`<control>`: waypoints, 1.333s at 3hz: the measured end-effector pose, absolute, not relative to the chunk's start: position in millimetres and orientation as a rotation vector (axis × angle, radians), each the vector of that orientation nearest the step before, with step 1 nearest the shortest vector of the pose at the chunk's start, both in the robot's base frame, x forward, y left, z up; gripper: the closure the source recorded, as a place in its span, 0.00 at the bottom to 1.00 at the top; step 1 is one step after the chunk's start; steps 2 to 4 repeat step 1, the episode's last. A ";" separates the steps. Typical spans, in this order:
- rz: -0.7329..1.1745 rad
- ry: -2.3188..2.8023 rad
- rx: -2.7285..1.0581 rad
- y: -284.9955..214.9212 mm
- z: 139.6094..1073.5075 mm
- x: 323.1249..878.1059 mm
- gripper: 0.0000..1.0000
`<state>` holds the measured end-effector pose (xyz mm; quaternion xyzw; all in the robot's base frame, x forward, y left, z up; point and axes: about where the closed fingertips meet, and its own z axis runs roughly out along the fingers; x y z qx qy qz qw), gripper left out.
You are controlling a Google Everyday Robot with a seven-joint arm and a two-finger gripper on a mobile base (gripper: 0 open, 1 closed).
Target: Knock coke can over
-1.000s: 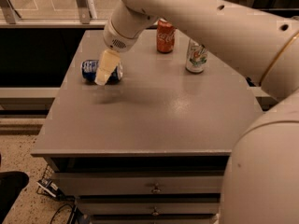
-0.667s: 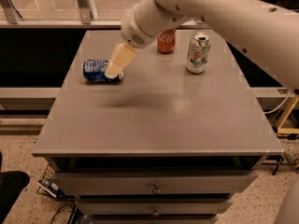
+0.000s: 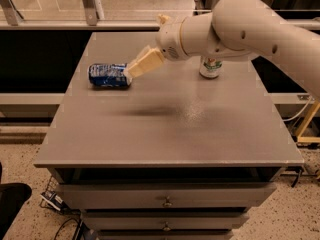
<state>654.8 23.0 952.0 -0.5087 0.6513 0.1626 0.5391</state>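
Note:
The red coke can is hidden behind my arm in the camera view. My gripper (image 3: 131, 72) hangs above the left half of the grey table (image 3: 165, 129), its cream fingers pointing down-left, right beside the blue can (image 3: 108, 75) that lies on its side. The white-and-green can (image 3: 210, 67) stands upright at the back right, partly covered by my arm (image 3: 225, 26).
The table has drawers (image 3: 165, 200) below its front edge. A dark recess lies to the left of the table and a glass railing runs behind it. A yellow stand (image 3: 307, 124) is at the right edge.
My arm has swung across the back of the table and now covers the coke can. The gripper has shifted slightly right and stays by the blue can.

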 end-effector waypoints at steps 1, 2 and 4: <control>0.430 1.453 -1.064 -2.8 968.1 646.6 0.00; 0.430 1.453 -1.064 -2.8 968.1 646.6 0.00; 0.430 1.453 -1.064 -2.8 968.1 646.6 0.00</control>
